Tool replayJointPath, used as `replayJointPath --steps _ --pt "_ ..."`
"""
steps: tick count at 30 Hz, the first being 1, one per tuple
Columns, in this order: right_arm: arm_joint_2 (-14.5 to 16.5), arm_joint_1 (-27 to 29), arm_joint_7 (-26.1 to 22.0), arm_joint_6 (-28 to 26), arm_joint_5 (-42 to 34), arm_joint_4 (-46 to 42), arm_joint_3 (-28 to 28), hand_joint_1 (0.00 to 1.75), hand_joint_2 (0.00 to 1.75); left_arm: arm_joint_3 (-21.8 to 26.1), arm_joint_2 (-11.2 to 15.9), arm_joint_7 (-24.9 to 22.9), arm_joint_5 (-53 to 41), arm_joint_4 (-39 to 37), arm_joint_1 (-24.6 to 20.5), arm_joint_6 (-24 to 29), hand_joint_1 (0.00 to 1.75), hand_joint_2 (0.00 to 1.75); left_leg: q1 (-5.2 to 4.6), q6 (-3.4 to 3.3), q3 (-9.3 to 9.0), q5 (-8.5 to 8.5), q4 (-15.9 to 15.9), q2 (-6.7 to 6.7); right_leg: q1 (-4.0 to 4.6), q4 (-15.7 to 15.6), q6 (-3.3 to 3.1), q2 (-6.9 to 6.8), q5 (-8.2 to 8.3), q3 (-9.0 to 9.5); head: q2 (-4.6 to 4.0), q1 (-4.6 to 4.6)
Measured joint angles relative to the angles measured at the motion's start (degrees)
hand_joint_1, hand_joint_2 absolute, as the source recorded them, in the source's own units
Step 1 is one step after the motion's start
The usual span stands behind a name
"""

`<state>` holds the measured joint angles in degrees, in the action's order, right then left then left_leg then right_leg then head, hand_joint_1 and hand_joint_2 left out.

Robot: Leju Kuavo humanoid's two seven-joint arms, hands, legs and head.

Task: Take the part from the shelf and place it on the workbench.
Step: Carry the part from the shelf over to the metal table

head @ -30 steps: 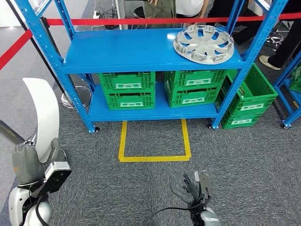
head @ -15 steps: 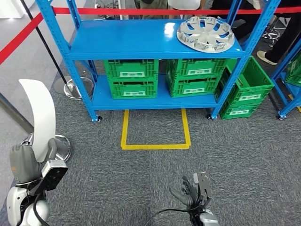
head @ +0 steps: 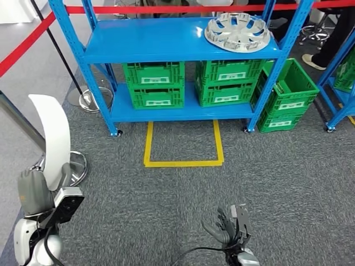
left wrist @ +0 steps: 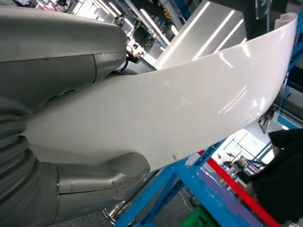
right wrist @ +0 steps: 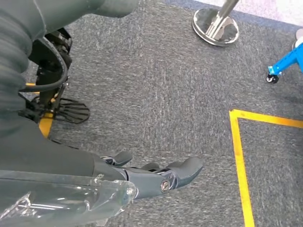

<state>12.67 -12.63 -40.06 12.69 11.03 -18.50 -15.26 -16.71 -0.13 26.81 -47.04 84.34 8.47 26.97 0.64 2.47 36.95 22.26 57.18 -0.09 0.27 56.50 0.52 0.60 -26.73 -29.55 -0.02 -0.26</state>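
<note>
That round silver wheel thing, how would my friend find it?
Find the big blue shelf behind the yellow floor square. On its top board, at the right end, lies the hubcap. It is the one round silver thing there; the green crates below are boxy.

The shelf (head: 176, 41) stands ahead of the robot, on the carpet (head: 167, 216). A wheel cover (head: 237, 31) lies on the right end of its upper board. Two stacked crates (head: 154, 84) sit on the lower board at left, and two more (head: 228, 82) beside them at right. Another crate stack (head: 289, 97) rests on the floor just right of the shelf's right post. A taped square (head: 183, 144) lies on the floor directly before the shelf. A rope barrier (head: 25, 47) runs behind the shelf and off to the left, its post base (head: 89, 101) by the shelf's left legs. Near the robot at lower left, the left hand (head: 35, 191) holds the curved part (head: 52, 138) upright; the right hand (head: 226, 230) hangs low at centre-right, above the carpet.
</note>
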Motion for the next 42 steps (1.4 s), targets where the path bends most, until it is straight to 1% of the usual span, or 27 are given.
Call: replayJointPath --steps 3,4,5,6,8,10,11,12,14,15,16,18,19,20,21,22,24,26,29,31,33,34,35,36,38,40,42 --pt "-0.1 0.1 0.0 0.2 -0.2 0.0 0.0 0.0 1.75 0.0 -0.1 0.0 -0.3 0.0 -0.1 0.0 1.75 1.75 -0.02 0.61 2.84 8.41 9.7 -0.01 -0.09 -0.1 -0.69 0.33 2.19 -2.35 0.0 -0.24" --pt "-0.1 0.2 0.0 0.3 -0.2 0.0 -0.1 0.0 1.75 0.0 -0.1 0.0 -0.3 -0.1 -0.1 0.0 1.75 1.75 -0.03 0.68 3.51 9.84 13.2 -0.01 -0.09 0.0 -0.71 0.52 2.87 -3.27 0.0 -0.24" --pt "-0.2 0.4 0.0 0.5 -0.3 0.0 -0.1 0.0 1.75 0.0 -0.2 0.0 -0.3 -0.1 -0.1 0.0 1.75 1.75 -0.03 0.69 3.52 9.88 15.4 -0.01 -0.08 0.1 -0.69 0.75 3.56 -4.18 0.0 -0.24" --pt "-0.2 0.5 0.0 0.6 -0.5 0.0 -0.2 0.0 1.75 0.0 -0.2 0.0 -0.4 -0.2 -0.1 0.0 1.75 1.75 -0.03 0.65 2.75 8.76 15.8 -0.02 -0.08 0.1 -0.65 1.02 4.2 -5.03 0.0 -0.24" --pt "-0.4 0.6 0.0 0.8 -0.8 0.0 -0.4 0.0 1.75 0.0 -0.3 0.0 -0.4 -0.3 -0.1 0.0 1.75 1.75 0.03 0.4 -1.62 5.58 11.0 -0.78 -0.12 0.2 -0.38 1.85 5.48 -6.63 0.0 -0.24" --pt "-0.4 0.6 -0.1 1.0 -1.0 0.0 -0.5 0.0 1.75 0.0 -0.5 0.1 0.1 -0.5 -0.2 -0.2 1.75 1.75 0.18 -0.11 -7.35 5.42 2.6 -2.61 0.01 0.4 0.07 2.83 6.77 -8.0 0.0 -0.21" --pt "-0.4 0.5 -0.1 1.0 -1.1 0.0 -0.6 0.0 1.75 0.0 -0.5 0.2 0.9 -0.6 -0.3 -0.6 1.75 1.75 0.2 -0.38 -9.0 6.02 -0.2 -3.25 0.05 0.4 0.32 3.31 7.54 -8.52 0.0 -0.2" --pt "-0.4 0.5 -0.1 1.1 -1.2 0.0 -0.6 0.0 1.75 0.0 -0.6 0.4 1.9 -0.7 -0.3 -1.1 1.75 1.75 0.12 -0.69 -9.65 6.42 -1.8 -3.32 0.09 0.2 0.6 3.78 8.35 -8.97 0.0 -0.18" --pt "-0.6 0.8 0.0 1.3 -1.3 0.0 -0.8 0.0 1.75 0.1 -0.6 1.1 4.6 -1.1 -0.4 -2.8 1.75 1.75 0.22 -1.39 -8.79 5.7 -2.0 -2.2 0.12 -0.1 1.26 4.32 9.2 -9.85 0.0 -0.21" --pt "-0.6 0.9 0.1 1.4 -1.4 0.0 -0.9 0.0 1.75 0.2 -0.6 1.5 5.6 -1.3 -0.4 -3.8 1.75 1.75 0.32 -1.84 -8.25 5.16 -2.0 -1.57 0.16 0.8 1.62 3.7 8.12 -10.49 0.0 -0.01" --pt "-0.6 1.0 0.1 1.4 -1.4 0.0 -1.0 0.0 1.75 0.5 -0.6 1.8 6.6 -1.5 -0.4 -4.7 1.75 1.75 0.44 -2.23 -7.67 4.65 -2.0 -0.87 0.19 2.9 1.93 2.69 5.98 -11.38 0.0 0.19" --pt "-0.6 0.8 0.3 1.5 -1.5 0.0 -1.1 0.0 1.75 1.2 -0.5 2.5 7.7 -1.8 -0.4 -6.5 1.75 1.75 0.35 -2.59 -6.58 3.81 -2.0 0.36 0.02 10.6 2.4 0.41 0.45 -13.51 0.0 0.65" --pt "-0.6 0.6 0.4 1.5 -1.6 0.0 -1.2 0.0 1.75 1.5 -0.5 2.8 8.1 -2.0 -0.4 -7.2 1.75 1.75 0.3 -2.56 -6.07 3.42 -2.0 1.01 -0.09 14.6 2.56 -0.06 -1.2 -14.36 0.0 0.66" --pt "-0.6 0.5 0.5 1.6 -1.6 0.0 -1.2 0.0 1.75 1.7 -0.5 3.0 8.3 -2.2 -0.4 -7.9 1.75 1.75 0.28 -2.49 -5.6 3.02 -2.0 1.66 -0.18 17.3 2.67 -0.26 -1.51 -14.62 0.0 0.67" --pt "-0.6 0.5 0.6 1.6 -1.7 0.0 -1.3 0.0 1.75 1.9 -0.6 3.3 8.5 -2.4 -0.4 -8.4 1.75 1.75 0.28 -2.4 -5.16 2.63 -2.0 2.34 -0.25 18.1 2.72 -0.36 -0.65 -13.93 0.0 0.68" --pt "-0.6 0.5 0.7 1.6 -1.7 0.0 -1.3 0.0 1.75 2.1 -0.6 3.6 8.7 -2.6 -0.4 -8.8 1.75 1.75 0.29 -2.26 -4.75 2.28 -2.0 3.0 -0.3 16.7 2.73 -0.58 0.82 -12.13 0.0 0.68" --pt "-0.6 0.2 0.9 1.8 -1.9 0.0 -1.3 0.0 1.75 2.5 -0.8 4.2 9.1 -2.8 -0.4 -9.4 1.75 1.75 0.18 -1.83 -4.23 1.72 -1.9 4.17 -0.13 8.9 2.64 -2.22 2.42 -6.01 0.0 0.7" --pt "-0.5 -0.3 0.9 2.0 -2.1 0.0 -1.4 0.0 1.75 2.7 -0.8 4.7 9.3 -2.9 -0.5 -9.8 1.75 1.75 -0.08 -1.25 -3.99 1.24 -1.8 5.18 0.32 2.1 2.05 -3.79 1.3 -1.62 0.0 0.67" --pt "-0.5 -0.4 0.9 2.2 -2.3 0.0 -1.5 0.0 1.75 2.7 -1.0 5.2 9.3 -2.9 -0.6 -10.0 1.75 1.75 -0.07 -0.32 -3.79 0.86 -1.6 6.17 0.55 0.4 0.77 -2.82 0.78 -1.58 0.0 0.61" --pt "-0.5 -0.3 0.9 2.3 -2.4 0.0 -1.6 0.0 1.75 2.7 -1.2 5.3 9.3 -2.9 -0.6 -10.0 1.75 1.75 0.15 0.18 -2.65 2.85 0.8 4.11 0.37 0.3 -0.25 -1.57 1.16 -2.03 0.0 0.46" --pt "-0.5 -0.4 0.8 2.5 -2.5 0.0 -1.7 0.0 1.75 2.7 -1.3 5.3 9.2 -2.9 -0.6 -10.0 1.75 1.75 0.21 0.41 0.52 6.75 7.8 1.4 0.34 0.2 -1.03 -0.3 1.39 -2.48 0.0 0.17" --pt "-0.4 -0.4 0.7 2.6 -2.6 0.0 -1.7 0.0 1.75 2.7 -1.3 5.3 9.2 -2.9 -0.5 -10.0 1.75 1.75 0.17 0.41 2.37 8.27 11.9 0.85 0.44 0.2 -1.25 0.35 1.44 -2.61 0.0 0.09" --pt "-0.4 -0.3 0.6 2.7 -2.8 0.0 -1.8 0.0 1.75 2.7 -1.3 5.3 9.1 -2.9 -0.4 -10.0 1.75 1.75 0.11 0.35 3.69 8.82 14.7 0.61 0.55 0.2 -1.37 1.05 1.46 -2.63 0.0 0.07" --pt "-0.4 -0.2 0.5 2.8 -3.0 0.0 -1.8 0.0 1.75 2.7 -1.3 5.3 9.0 -2.9 -0.4 -9.9 1.75 1.75 0.04 0.2 4.11 8.18 15.6 0.49 0.66 0.2 -1.43 1.81 1.47 -2.57 0.0 0.08" --pt "-0.4 -0.1 0.3 3.0 -3.3 0.0 -1.9 0.0 1.75 2.7 -1.3 5.3 8.9 -2.9 -0.3 -9.9 1.75 1.75 -0.06 -0.25 1.77 4.14 10.8 -0.08 0.77 0.2 -1.4 3.37 1.38 -2.18 0.0 0.09" --pt "-0.4 -0.2 0.2 3.3 -3.6 0.0 -2.0 0.0 1.75 2.6 -1.3 5.3 8.8 -2.9 -0.3 -9.8 1.75 1.75 0.03 -0.7 -2.14 1.2 3.5 -2.05 0.81 0.2 -1.19 4.8 1.13 -2.01 0.0 0.11" --pt "-0.4 -0.2 0.0 3.7 -4.0 0.0 -2.1 0.0 1.75 2.6 -1.4 5.3 8.7 -2.9 -0.3 -9.7 1.75 1.75 0.2 -0.96 -4.35 1.81 -0.4 -3.3 0.83 0.5 -0.74 5.98 0.96 -2.2 0.0 0.05"
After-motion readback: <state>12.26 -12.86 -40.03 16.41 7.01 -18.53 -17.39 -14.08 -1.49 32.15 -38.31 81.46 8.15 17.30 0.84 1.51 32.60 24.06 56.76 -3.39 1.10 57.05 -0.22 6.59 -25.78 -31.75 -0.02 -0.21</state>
